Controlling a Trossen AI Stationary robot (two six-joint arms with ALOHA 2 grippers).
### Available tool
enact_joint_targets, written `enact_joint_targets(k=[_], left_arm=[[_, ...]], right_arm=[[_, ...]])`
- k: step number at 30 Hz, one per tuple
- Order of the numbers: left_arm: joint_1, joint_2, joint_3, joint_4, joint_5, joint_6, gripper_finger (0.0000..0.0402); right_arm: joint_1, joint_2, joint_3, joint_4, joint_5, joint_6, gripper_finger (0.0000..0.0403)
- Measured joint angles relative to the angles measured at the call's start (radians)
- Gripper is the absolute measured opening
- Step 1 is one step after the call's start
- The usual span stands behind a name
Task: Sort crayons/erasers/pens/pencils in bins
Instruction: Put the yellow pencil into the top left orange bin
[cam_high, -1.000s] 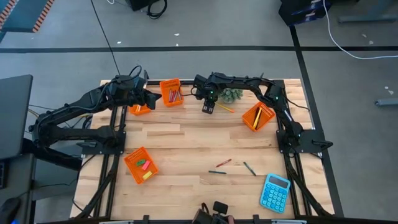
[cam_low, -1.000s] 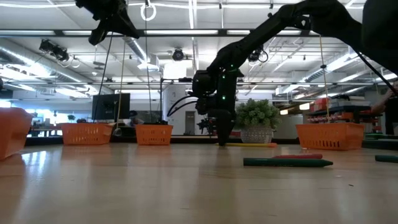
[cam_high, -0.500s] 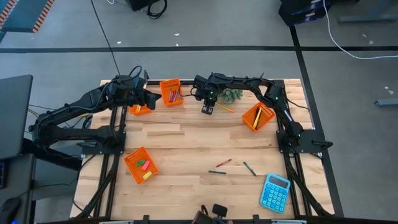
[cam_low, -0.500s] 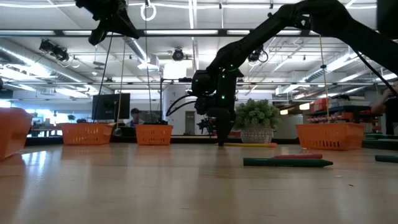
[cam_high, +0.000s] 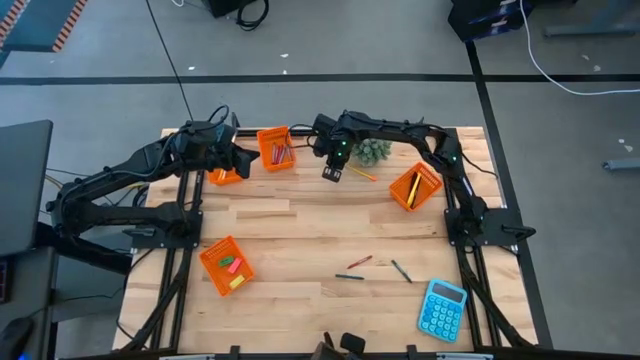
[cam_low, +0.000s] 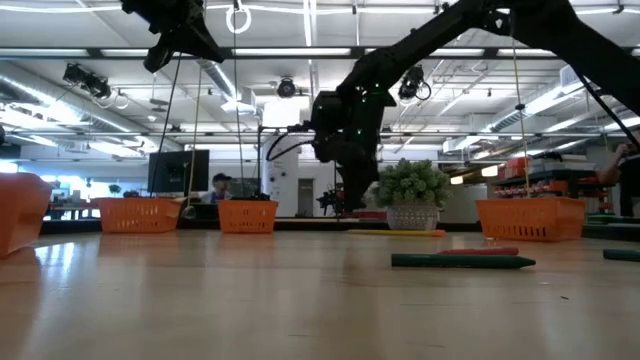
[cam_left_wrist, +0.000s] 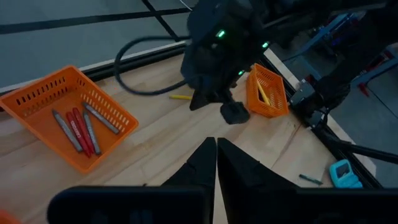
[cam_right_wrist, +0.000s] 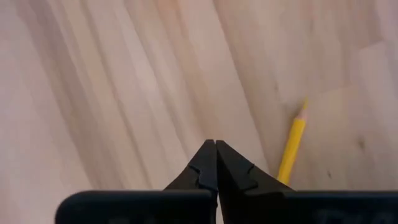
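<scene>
A yellow pencil (cam_high: 362, 174) lies flat on the table near its far edge. It also shows in the right wrist view, the pencil (cam_right_wrist: 292, 146) lying just beside my fingers, not between them. My right gripper (cam_high: 333, 174) hangs shut and empty a little above the wood, left of the pencil; in the low view my right gripper (cam_low: 345, 205) is clear of the table. My left gripper (cam_left_wrist: 216, 144) is shut and empty. It hovers at the far left, my left gripper (cam_high: 241, 158) standing between two orange bins. Loose crayons, red (cam_high: 360, 261) and green (cam_high: 349, 276), lie near the front.
Four orange bins: one holding crayons (cam_high: 276, 148), one at the far left (cam_high: 225, 176), one with pencils on the right (cam_high: 415, 187), one with erasers at the near left (cam_high: 226, 265). A small plant (cam_high: 375, 152) stands behind the pencil. A blue calculator (cam_high: 442, 309) lies near right.
My right gripper has shut on nothing and risen from the table top, drifting slightly toward the far edge. The yellow pencil has stayed lying on the table.
</scene>
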Motion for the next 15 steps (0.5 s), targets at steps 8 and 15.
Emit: enact_joint_targets(k=[8, 15], left_arm=[[0.000, 0.000, 0.000, -0.001, 0.000, 0.008, 0.0013], [0.000, 0.000, 0.000, -0.005, 0.000, 0.003, 0.0027]], right_arm=[[-0.014, -0.013, 0.001, 0.020, 0.098, 0.000, 0.0028], [-0.043, -0.005, -0.037, 0.047, 0.083, 0.034, 0.0114]])
